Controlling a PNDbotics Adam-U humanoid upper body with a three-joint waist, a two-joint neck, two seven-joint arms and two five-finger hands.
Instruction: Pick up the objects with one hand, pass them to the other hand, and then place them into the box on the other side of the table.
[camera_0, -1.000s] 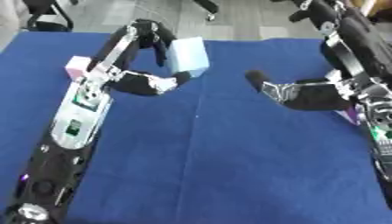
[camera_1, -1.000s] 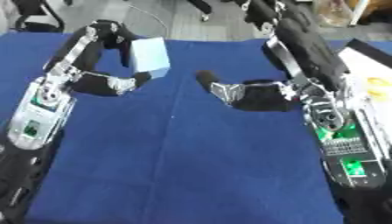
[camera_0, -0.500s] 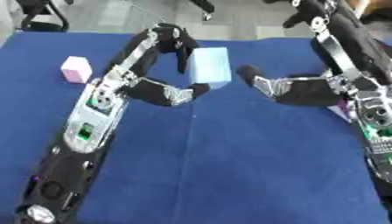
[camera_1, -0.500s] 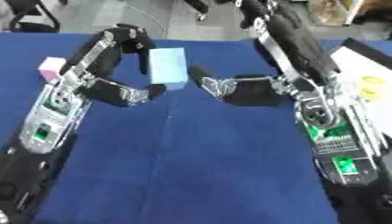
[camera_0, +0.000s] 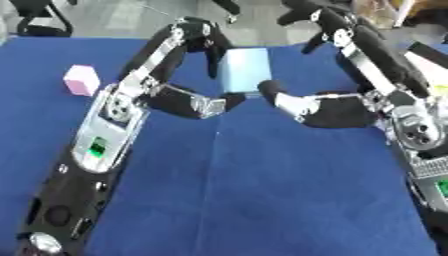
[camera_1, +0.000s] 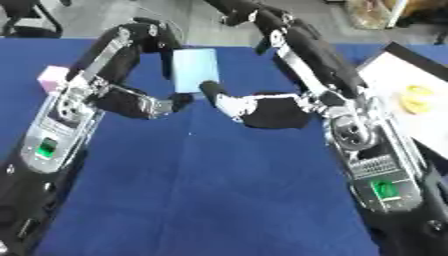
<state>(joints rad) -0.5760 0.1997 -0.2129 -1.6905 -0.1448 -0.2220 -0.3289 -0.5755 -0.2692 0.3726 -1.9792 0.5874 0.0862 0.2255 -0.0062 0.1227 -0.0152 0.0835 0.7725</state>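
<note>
Mid-handover: left hand (camera_0: 206, 102) clamped on pale blue block (camera_0: 245, 70), right hand (camera_0: 302, 105) reaching, fingers apart. Pink block (camera_0: 81, 79) untouched near surface's left edge; box (camera_1: 411, 107) placement pending.

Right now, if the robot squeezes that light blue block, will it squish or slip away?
The light blue block probably stays stiff: its edges look straight in the left hand. Its flat, smooth-looking faces might slip. With no round sides, it likely won't roll.

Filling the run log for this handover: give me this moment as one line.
phase: handover | left robot hand: holding pale blue rectangular block | right robot hand: at block, open | small pink cube: on blue tablecloth
</note>
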